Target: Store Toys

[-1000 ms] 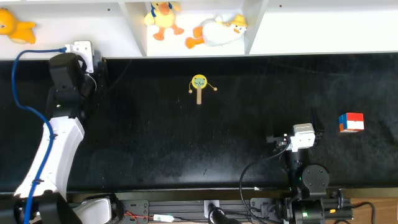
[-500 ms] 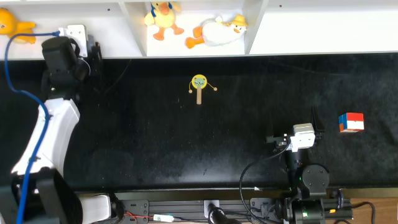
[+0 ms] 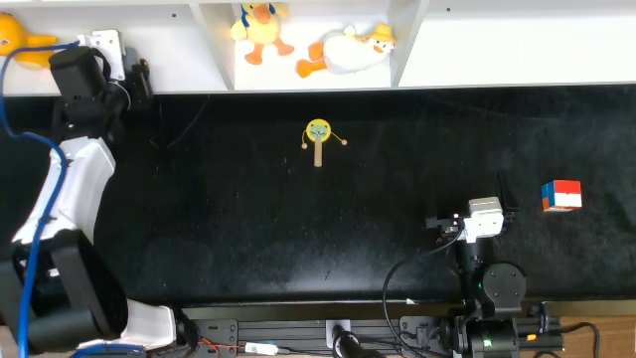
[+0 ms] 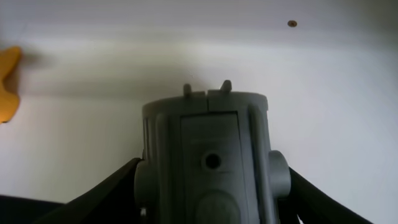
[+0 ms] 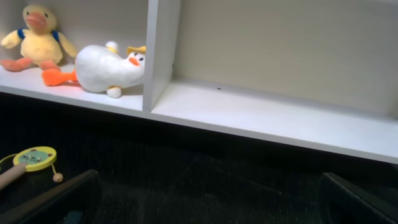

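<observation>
Left gripper (image 4: 211, 190): clenched on a grey toy (image 4: 205, 124), one dark finger pressed against each flank. It's up at the shelf's left bay.
Grey toy: a ribbed barrel shape with two little nubs on top, held upright over the white shelf floor (image 4: 323, 124). Whether it touches down I cannot tell.
How it handles: it looks like hard moulded plastic, so likely stiff, light and a bit slick. The flank grip low on the body seems the sound one.
Neighbour: an orange duck (image 3: 22, 38) sits in the same bay, just beside the arm's head, so there's a risk of a nudge.
Right gripper (image 5: 205, 205): fingers spread wide, nothing between them, parked well above the table near its base.
Rattle drum (image 3: 318, 134): lies flat mid-table, well apart from both arms. It's probably feather-light, with beads dangling on strings, so take it by the wooden handle.
Colour cube (image 3: 561, 195): at the table's right side, rigid and flat-faced. Pinch it across opposite faces.
Already stored: a yellow duckling (image 5: 31, 34) and a white goose plush (image 5: 109, 68) share the middle bay.
Free bay: the right compartment (image 5: 280, 118).
Surface: a black table mat (image 3: 248, 219) that looks grippy, with the white shelf along its far edge.
Room: cables and fittings run along the near edge.
</observation>
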You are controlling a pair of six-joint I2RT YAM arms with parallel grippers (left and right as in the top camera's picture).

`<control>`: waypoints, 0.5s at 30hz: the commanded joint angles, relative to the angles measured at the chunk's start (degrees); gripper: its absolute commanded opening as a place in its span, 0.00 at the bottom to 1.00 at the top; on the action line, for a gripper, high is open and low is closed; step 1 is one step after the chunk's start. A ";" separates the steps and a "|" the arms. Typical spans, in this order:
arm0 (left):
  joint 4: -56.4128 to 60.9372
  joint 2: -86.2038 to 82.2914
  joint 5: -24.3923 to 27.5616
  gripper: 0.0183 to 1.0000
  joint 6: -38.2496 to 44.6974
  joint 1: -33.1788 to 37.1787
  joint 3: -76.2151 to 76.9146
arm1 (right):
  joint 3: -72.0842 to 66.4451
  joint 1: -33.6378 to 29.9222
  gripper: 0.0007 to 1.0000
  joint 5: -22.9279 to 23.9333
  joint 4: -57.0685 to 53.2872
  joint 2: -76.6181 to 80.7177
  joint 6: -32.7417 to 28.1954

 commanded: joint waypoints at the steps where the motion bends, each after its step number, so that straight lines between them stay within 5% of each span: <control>1: 0.68 2.34 1.42 0.04 0.72 0.11 4.22 | -0.74 -0.31 0.99 -0.35 0.26 -0.20 -0.17; 15: 0.90 7.54 1.36 0.02 1.09 0.11 10.16 | -0.74 -0.31 1.00 -0.35 0.26 -0.20 -0.17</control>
